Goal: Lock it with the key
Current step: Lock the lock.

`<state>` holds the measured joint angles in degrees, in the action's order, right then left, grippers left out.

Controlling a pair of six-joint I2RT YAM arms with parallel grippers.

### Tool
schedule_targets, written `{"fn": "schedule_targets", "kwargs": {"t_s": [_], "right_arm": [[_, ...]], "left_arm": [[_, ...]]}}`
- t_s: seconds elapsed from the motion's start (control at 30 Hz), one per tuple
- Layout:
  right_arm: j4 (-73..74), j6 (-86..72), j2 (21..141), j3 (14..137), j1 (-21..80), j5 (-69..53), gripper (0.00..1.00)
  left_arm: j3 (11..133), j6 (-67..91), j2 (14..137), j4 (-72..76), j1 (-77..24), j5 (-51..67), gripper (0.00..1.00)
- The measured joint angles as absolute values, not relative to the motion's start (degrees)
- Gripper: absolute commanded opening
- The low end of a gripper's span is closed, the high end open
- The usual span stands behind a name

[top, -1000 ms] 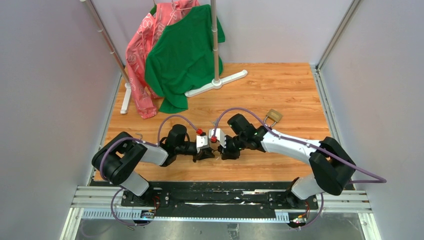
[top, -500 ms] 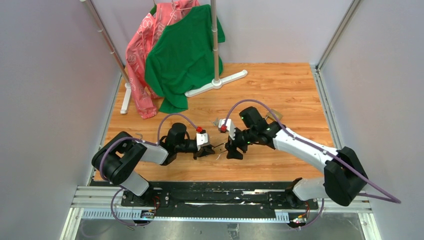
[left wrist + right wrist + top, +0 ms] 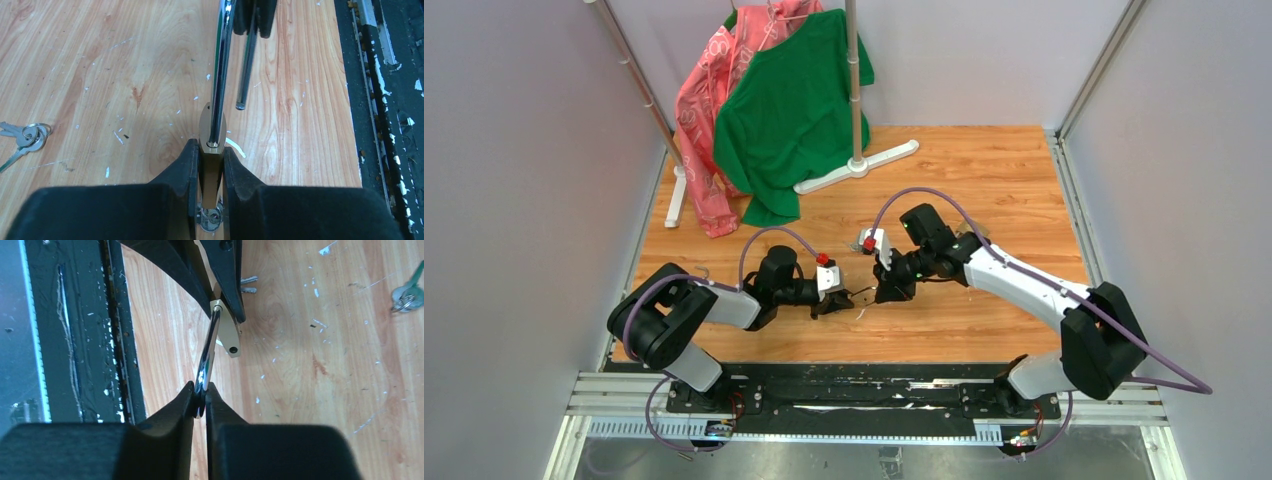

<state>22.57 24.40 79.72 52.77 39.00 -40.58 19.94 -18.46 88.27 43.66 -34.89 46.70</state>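
1. Key cluster (image 3: 25, 136), tiny, of thin silvery metal keys on a ring: lies flat on the light wooden tabletop (image 3: 100, 60) at the lower left of the left wrist view. It is well apart from both grippers, and neither holds it.
2. Left gripper (image 3: 211, 152): pressed together on the body of the small brass padlock (image 3: 206, 131), bottom centre of that view.
3. Right gripper (image 3: 200, 391): pinching the bend of the padlock's polished steel shackle (image 3: 210, 340), centre of the right wrist view.
4. Shackle condition: one leg is seated in the body. The free leg (image 3: 241, 102) ends clear beside the body, so the padlock stands open.
5. A small silvery ring (image 3: 209, 218) shows at the padlock's base, bottom edge of the left wrist view. Whether it is a key in the keyhole cannot be told.
6. Assessment: the lock is grasped and presented, nothing more. Closing the shackle and working the key appear outstanding, so the task is judged to be at an early stage.
7. Markings: no brand, label or writing is legible anywhere.
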Motion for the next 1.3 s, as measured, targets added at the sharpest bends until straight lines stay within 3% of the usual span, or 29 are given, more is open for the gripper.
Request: {"fn": "schedule_targets", "kwargs": {"t_s": [0.07, 0.6, 0.87, 1.3], "right_arm": [[22.41, 24.56, 79.66, 52.75, 38.94, -40.34, 0.0], [16.21, 32.4, 77.41, 50.11, 41.28, -31.16, 0.0], [16.21, 41.39, 76.64, 49.93, 41.5, -31.0, 0.0], [13.28, 43.05, 79.48, 48.93, 41.76, -32.51, 0.0]], "left_arm": [[19.94, -18.39, 88.23, 43.64, -34.89, 46.87, 0.0], [20.05, -19.62, 88.4, 43.38, -34.15, 46.57, 0.0], [20.67, -21.69, 88.4, 42.96, -33.85, 47.46, 0.0], [20.78, -23.2, 88.79, 40.58, -33.45, 47.55, 0.0]]}}
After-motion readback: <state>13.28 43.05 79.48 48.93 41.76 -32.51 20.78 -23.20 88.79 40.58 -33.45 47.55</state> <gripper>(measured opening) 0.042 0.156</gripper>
